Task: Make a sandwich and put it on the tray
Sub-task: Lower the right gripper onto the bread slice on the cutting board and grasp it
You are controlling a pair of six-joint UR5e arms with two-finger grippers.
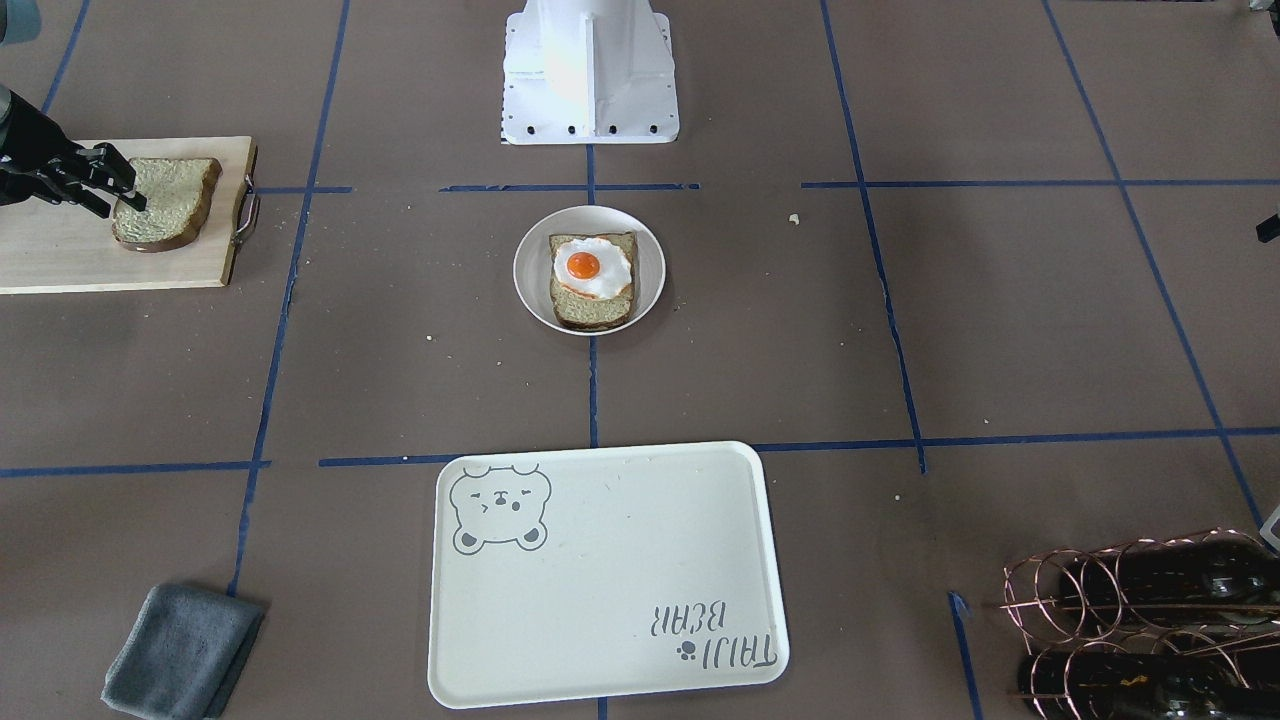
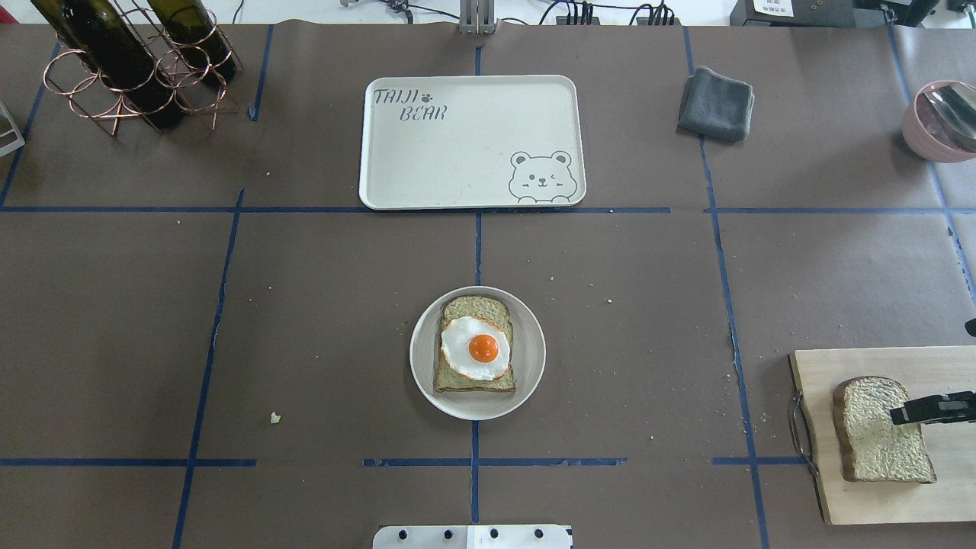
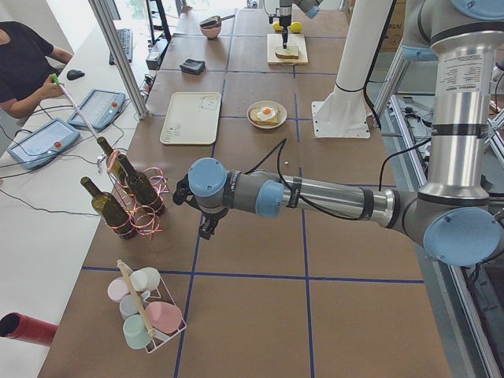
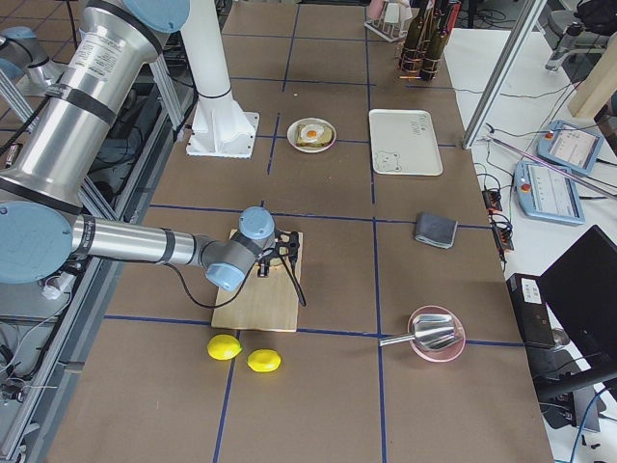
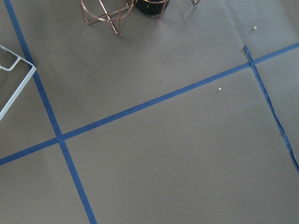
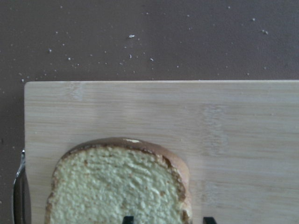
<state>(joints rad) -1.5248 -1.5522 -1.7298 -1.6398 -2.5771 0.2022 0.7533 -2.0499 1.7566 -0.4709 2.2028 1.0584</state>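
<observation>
Right hand (image 1: 125, 206), mostly cut off, seemingly straddles bread slice (image 1: 170, 200).

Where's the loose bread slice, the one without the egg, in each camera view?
Front-facing: bread slice upper left.
Overhead: bread slice lower right.
Exterior left: bread slice top centre, far.
Exterior right: bread slice centre, mostly hidden under gripper.
Left wrist: not in it.
Right wrist: bread slice bottom left.
Shared landmark: wooden cutting board under it.

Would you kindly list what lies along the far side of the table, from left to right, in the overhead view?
Wine bottles in a wire rack → tray → grey cloth → pink bowl
</observation>
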